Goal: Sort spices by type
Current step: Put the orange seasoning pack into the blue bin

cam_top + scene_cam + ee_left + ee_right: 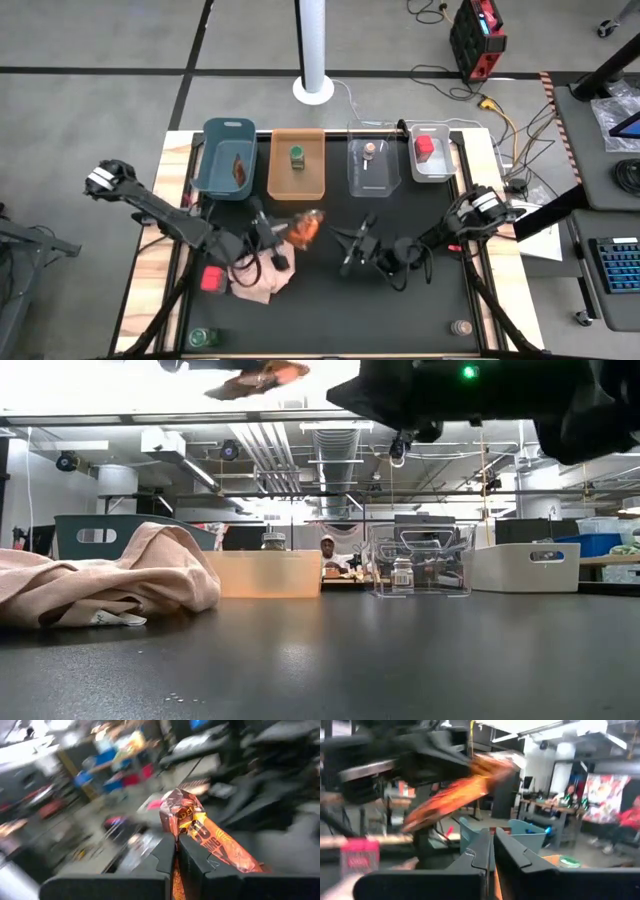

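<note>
The left gripper [283,237] is clamping an orange foil packet [308,228] and holding it in the air above the black worktop [400,310], near the tan bin [297,185]. The right gripper [350,247] is waiting just beside it, fingers together and holding nothing. Pinched only at 1 end, the packet could slip free or brush the right gripper

Foil packet [200,832] tail hidden between left gripper [177,851] fingers; room behind motion-blurred.
</note>
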Available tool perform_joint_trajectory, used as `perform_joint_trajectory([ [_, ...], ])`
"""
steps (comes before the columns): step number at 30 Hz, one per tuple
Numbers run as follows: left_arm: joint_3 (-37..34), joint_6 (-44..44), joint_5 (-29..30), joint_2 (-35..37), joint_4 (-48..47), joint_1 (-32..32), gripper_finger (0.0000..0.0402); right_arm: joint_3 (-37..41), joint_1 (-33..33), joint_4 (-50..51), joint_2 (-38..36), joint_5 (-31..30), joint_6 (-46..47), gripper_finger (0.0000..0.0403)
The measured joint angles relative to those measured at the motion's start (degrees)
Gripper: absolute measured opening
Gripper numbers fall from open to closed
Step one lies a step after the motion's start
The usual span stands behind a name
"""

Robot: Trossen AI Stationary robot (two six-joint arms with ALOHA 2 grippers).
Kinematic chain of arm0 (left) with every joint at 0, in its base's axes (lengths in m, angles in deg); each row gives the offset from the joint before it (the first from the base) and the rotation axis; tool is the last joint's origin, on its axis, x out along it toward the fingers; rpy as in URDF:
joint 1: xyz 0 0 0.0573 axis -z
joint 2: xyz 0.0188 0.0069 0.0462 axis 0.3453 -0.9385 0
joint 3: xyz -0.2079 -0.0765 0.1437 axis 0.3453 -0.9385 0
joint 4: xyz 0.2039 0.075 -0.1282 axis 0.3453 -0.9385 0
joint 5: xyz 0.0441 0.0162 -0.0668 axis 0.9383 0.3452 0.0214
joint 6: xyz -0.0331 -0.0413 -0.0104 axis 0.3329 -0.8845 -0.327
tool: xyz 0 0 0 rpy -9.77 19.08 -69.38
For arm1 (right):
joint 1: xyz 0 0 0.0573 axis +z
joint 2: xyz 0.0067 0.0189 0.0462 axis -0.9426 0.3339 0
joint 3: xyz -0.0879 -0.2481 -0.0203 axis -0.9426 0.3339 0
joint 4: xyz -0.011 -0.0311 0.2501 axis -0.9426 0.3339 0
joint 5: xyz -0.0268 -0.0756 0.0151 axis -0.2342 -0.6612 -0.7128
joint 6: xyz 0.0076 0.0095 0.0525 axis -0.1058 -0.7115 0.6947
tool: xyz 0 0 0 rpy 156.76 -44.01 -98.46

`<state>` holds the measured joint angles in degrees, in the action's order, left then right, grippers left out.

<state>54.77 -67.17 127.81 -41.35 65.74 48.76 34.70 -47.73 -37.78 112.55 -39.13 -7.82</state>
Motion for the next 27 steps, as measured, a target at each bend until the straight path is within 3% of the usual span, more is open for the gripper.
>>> perform_joint_trajectory([
  [2, 0.02, 4.3, -0.68, -2.48, 7.05, 0.68, 0.0, -1.06, 0.1, -0.17, -0.12, -0.06, 5.76, 0.0022],
  [5, 0.0, 11.41, 2.98, -6.19, 16.5, 0.96, 0.0, -1.24, 0.51, 0.43, -1.54, 0.18, 8.73, 0.005],
  [8, 0.01, 19.33, 11.97, -9.5, 25.91, 1.07, 0.0, -1.26, 0.68, 1.33, -4.33, 1.17, 9.93, 0.0094],
  [11, 0.02, 26.34, 18.94, -12.47, 32.93, 1.07, 0.0, -1.26, 0.61, 8.33, -8.34, 2.91, 12.67, 0.0145],
  [13, 0.02, 26.76, 18.32, -13.77, 35.79, 1.07, 0.0, -1.26, -0.06, 17.11, -11.2, 7.53, 18.78, 0.0177],
  [16, 0.04, 25.05, 12.86, -14.84, 38.38, 1.15, 0.0, -2.76, -1.93, 29.12, -13.35, 14.01, 28.72, 0.0217],
  [19, 0.05, 23.71, 10.39, -15.22, 41.69, 1.89, 0.0, -5.51, -4.17, 36.66, -13.41, 13.8, 32.18, 0.0248],
  [21, 0.36, 24.37, 10.24, -15.22, 42.09, 2.49, 0.0, -7.02, -5.44, 38.67, -13.33, 18.7, 32.47, 0.0259],
  [23, 0.72, 26.0, 9.84, -15.27, 42.16, 2.68, 0.0, -8.38, -6.24, 38.63, -12.49, 24.13, 30.06, 0.0257],
  [27, 0.83, 28.0, 6.55, -15.18, 42.38, 2.33, 0.0, -10.44, -8.58, 38.5, -10.31, 24.79, 22.93, 0.0198],
])
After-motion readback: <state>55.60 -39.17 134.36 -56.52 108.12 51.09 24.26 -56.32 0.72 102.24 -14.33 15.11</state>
